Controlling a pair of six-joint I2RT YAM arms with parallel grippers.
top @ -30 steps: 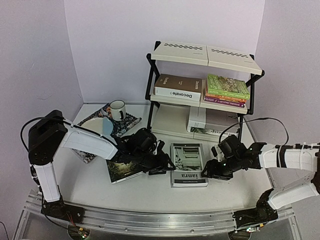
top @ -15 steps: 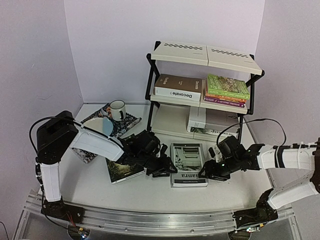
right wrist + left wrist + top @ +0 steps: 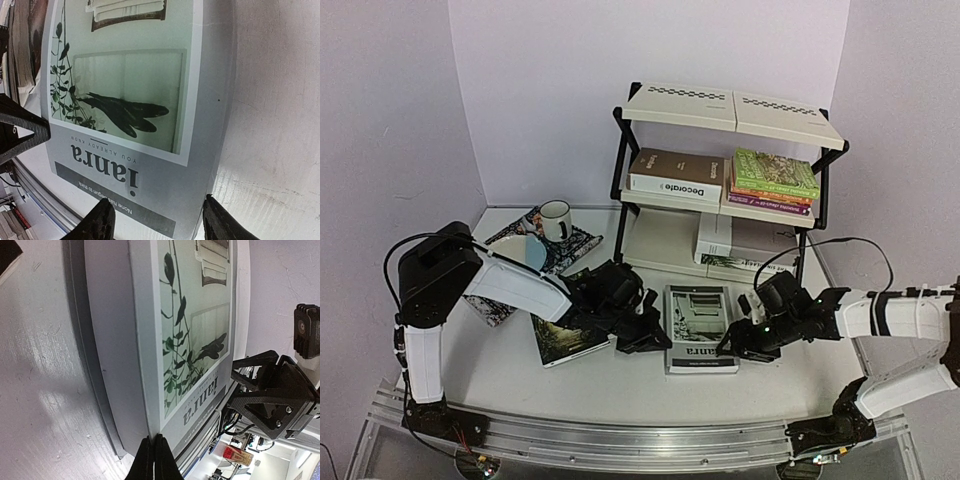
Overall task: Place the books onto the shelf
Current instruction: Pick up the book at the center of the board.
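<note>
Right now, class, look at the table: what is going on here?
Two robot arms are working on the grey-white "ianra" book, which lies flat on the table. The left tool is shut, its tip at the book's left edge; the right tool is open, straddling the near right corner. Several books sit on the shelf; a dark book lies on the table beside the left arm.

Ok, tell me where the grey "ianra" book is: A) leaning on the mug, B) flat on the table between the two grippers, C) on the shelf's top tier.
B: the grey book lies flat on the table, the left gripper on one side, the right gripper on the other.
</note>
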